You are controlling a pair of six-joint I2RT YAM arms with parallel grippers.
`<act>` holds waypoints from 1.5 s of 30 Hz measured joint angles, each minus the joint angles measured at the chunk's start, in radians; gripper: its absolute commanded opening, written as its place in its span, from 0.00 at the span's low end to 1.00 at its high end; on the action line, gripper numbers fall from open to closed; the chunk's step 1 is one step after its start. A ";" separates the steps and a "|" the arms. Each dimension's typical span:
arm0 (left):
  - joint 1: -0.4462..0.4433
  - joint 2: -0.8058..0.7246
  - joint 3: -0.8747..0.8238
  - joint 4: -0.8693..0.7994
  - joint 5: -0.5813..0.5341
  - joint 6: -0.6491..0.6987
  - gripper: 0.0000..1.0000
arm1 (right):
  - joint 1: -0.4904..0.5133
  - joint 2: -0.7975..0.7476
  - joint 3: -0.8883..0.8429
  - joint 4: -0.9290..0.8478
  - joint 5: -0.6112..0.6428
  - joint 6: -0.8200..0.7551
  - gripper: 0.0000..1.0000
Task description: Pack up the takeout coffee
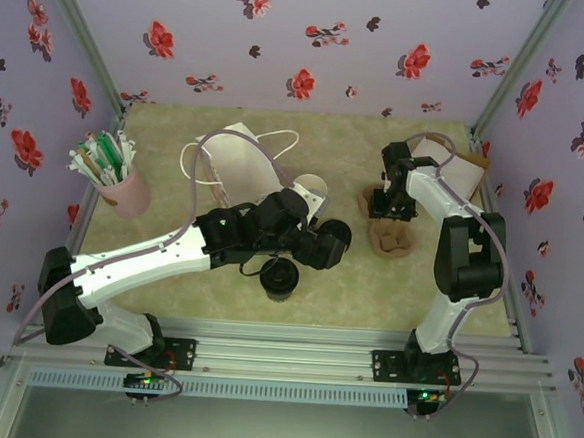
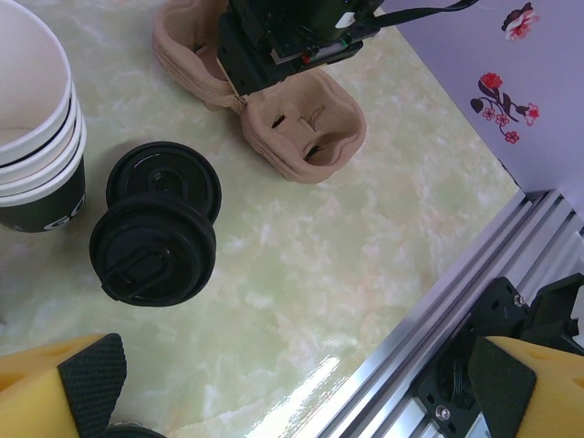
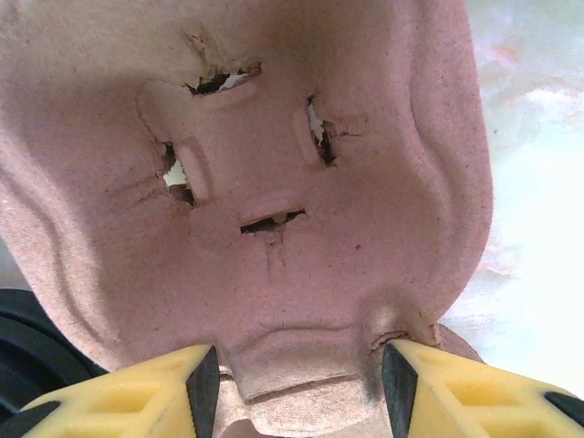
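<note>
The left gripper [image 2: 297, 372] is open as wide as it goes and holds nothing. It hangs over the green table [image 2: 383, 228] and touches none of the things there. Just past it lie two loose black lids [image 2: 155, 228], one partly on top of the other. Beside the lids is a stack of cups [image 2: 32, 128] with white rims and dark sides. There are pale letters on the bottom cup, but they are cut off and cannot be read.

The right gripper [image 3: 297, 383] is about half closed on the edge of a brown cup tray [image 3: 274, 182]. Both yellow fingers [image 3: 137, 397] touch the tray, one on each side. The tray has two joined wells.

The takeout coffee [image 1: 279, 276] stands on the table near the front rail, close under the left arm. Its black lid is on. It is well apart from the tray, and the left arm reaches across between it and the back of the table.

Behind the arm lies a white paper bag [image 1: 238, 160] with string handles. In the far left corner stands a pink cup [image 1: 123, 195] full of white and green sticks. The walls [image 1: 305, 39] are purple with red flowers.
</note>
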 measured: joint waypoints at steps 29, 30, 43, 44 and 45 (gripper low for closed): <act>0.001 -0.021 -0.020 0.000 -0.001 0.000 1.00 | 0.013 -0.003 0.006 -0.028 0.008 -0.011 0.38; 0.001 -0.021 -0.020 0.000 -0.001 0.000 0.99 | 0.013 -0.003 0.006 -0.029 0.008 -0.011 0.38; 0.001 -0.021 -0.026 0.001 -0.001 0.000 0.99 | 0.013 -0.025 0.006 -0.048 0.008 -0.011 0.36; 0.001 -0.021 -0.026 0.001 -0.001 0.000 0.99 | 0.013 -0.027 0.006 -0.048 0.008 -0.011 0.36; 0.001 -0.021 -0.026 0.001 -0.001 0.000 1.00 | 0.013 -0.029 0.006 -0.048 0.008 -0.011 0.36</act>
